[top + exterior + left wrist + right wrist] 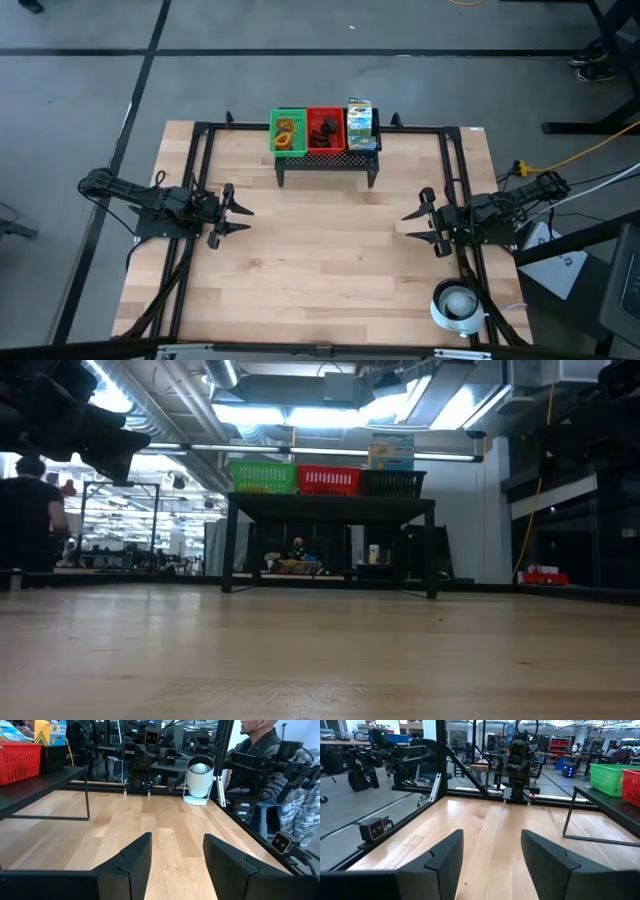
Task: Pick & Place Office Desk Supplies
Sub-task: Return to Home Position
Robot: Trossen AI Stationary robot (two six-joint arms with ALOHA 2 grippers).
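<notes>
Supplies (360, 114) sit in 3 bins, green bin (288, 132), red bin (325, 131), black bin (362, 138), on shelf (327, 166), far centre of table (320, 285). Left pincer (250, 219) and right pincer (405, 227) both spread, empty, well apart. Homing likely wants slow folding, clear of shelf.

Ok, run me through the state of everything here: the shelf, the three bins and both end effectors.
Shelf: upright at the table's far edge, carrying three bins.
Green bin: on the shelf, upright, loops inside.
Red bin: on the shelf, in the middle, small black items inside.
Black bin: on the shelf, printed packets sticking out.
Left end effector: open, empty.
Right end effector: open, empty.
</notes>
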